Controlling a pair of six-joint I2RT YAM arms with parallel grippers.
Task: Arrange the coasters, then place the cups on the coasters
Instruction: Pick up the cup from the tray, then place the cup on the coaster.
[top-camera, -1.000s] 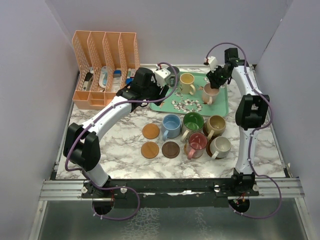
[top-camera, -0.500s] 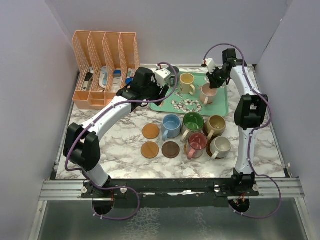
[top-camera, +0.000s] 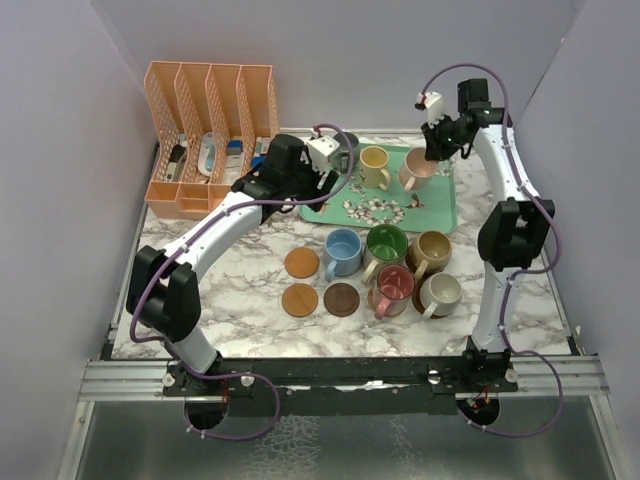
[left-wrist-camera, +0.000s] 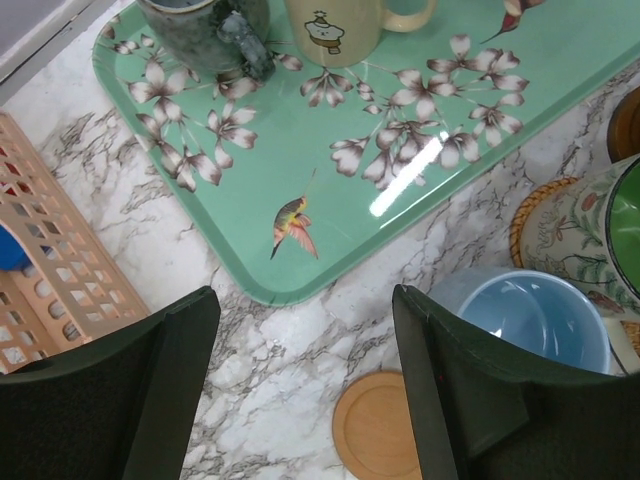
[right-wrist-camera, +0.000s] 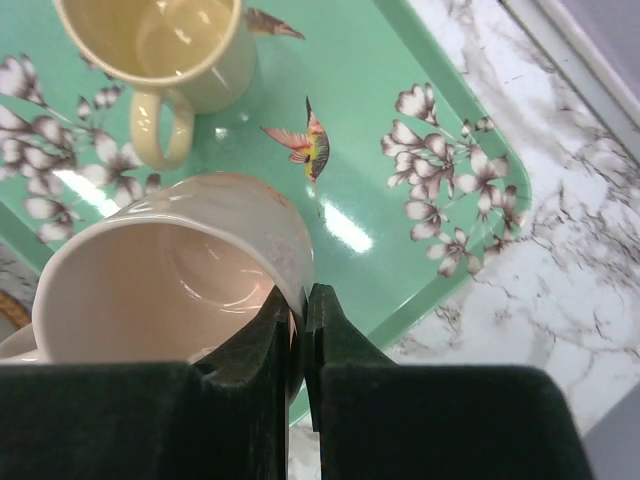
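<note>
Pink cup (right-wrist-camera: 170, 270), tilted over the teal tray (right-wrist-camera: 400, 150), is pinched at its rim by the right gripper (right-wrist-camera: 300, 305). Yellow cup (right-wrist-camera: 160, 45) stands beside it on the tray. Left gripper (left-wrist-camera: 305, 370) hangs spread by the tray's corner.

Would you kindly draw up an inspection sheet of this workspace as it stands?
Surface: white marble-pattern table, no spills seen.
Job's things: three bare round brown coasters; five ceramic mugs beside them; grey mug and yellow mug on teal floral tray.
Clutter: orange slotted plastic organiser.
Grippers: left gripper open, empty; right gripper shut on pink mug's rim.
Cables: purple cables along both arms.
Surroundings: plain grey walls.
</note>
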